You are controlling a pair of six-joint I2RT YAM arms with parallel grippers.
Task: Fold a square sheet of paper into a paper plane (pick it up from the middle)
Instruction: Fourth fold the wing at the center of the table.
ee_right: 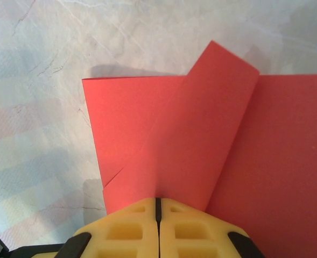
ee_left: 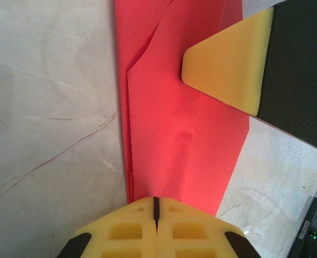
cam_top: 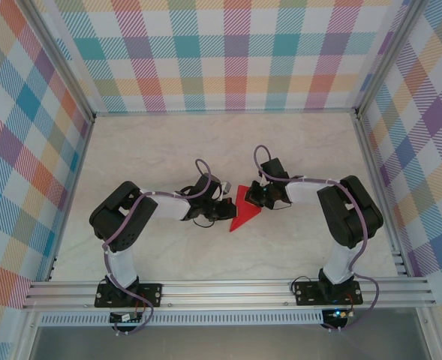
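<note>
Both arms bend inward and meet at the paper (cam_top: 243, 214) on the table (cam_top: 205, 142).
Left gripper (ee_left: 155, 215) is closed, tips at the paper's edge; right gripper (ee_right: 158, 212) pinches a lifted flap.

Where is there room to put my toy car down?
Bare table lies along the back wall and near the front rail. The middle is crowded: left gripper and right gripper meet at the red paper.

Left gripper (cam_top: 222, 210) and right gripper (cam_top: 259, 197) hide parts of the red paper (cam_top: 240, 217).
</note>
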